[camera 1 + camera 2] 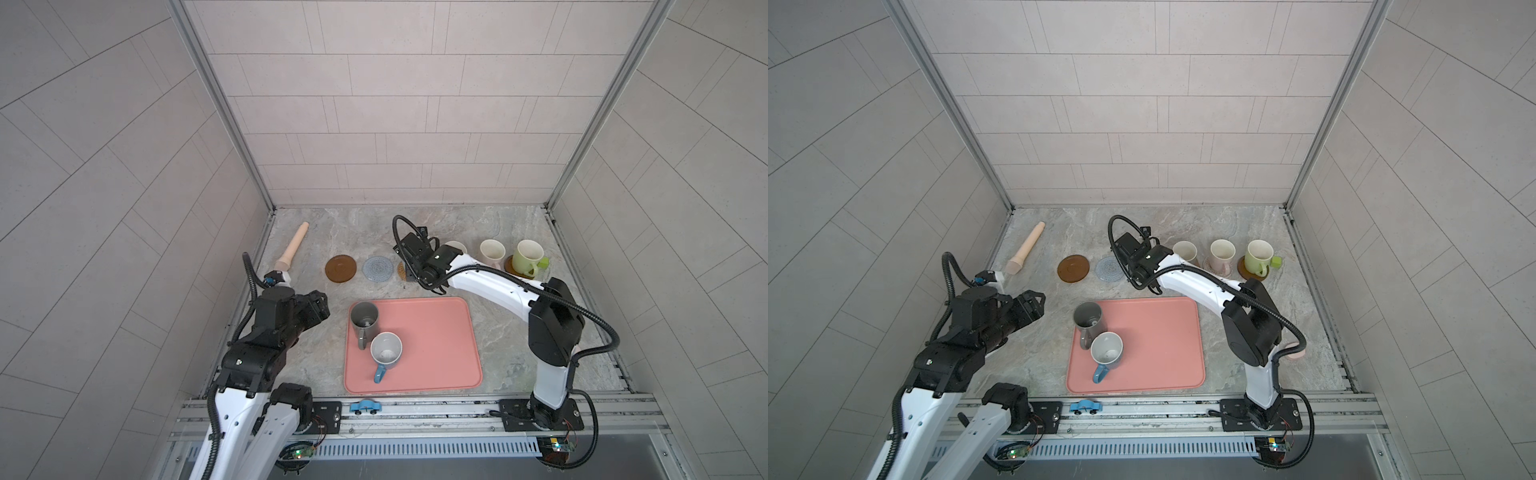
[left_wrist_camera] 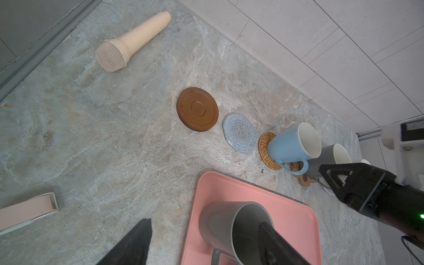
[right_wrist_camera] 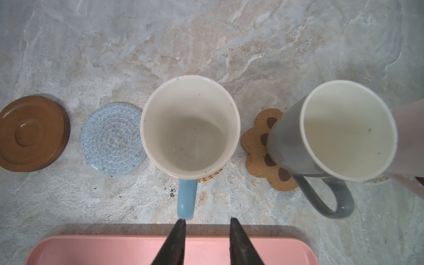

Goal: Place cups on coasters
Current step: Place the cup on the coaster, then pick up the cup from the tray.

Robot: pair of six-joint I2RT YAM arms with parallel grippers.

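Blue mug (image 3: pixel 190 128) is sitting upright on the rattan coaster (image 2: pixel 266 146), handle pointing at the right gripper (image 3: pixel 207 221), whose jaws are standing narrowly apart just off the handle, gripping nothing; backing straight out along the handle line is looking wisest, so no finger is nudging it or the grey mug (image 3: pixel 344 130) alongside. The left gripper (image 2: pixel 204 222) is hanging wide and empty near the tray (image 1: pixel 436 332), which is holding 2 upright mugs, the dark mug (image 1: pixel 365 318) and the pale mug (image 1: pixel 386 351). All mugs are looking empty bar specks, while the brown disc (image 1: pixel 340 269) and crochet mat (image 1: pixel 377 268) are lying bare.

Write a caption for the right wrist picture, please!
Light blue mug on the rattan coaster, open fingers near its handle, grey mug beside it.
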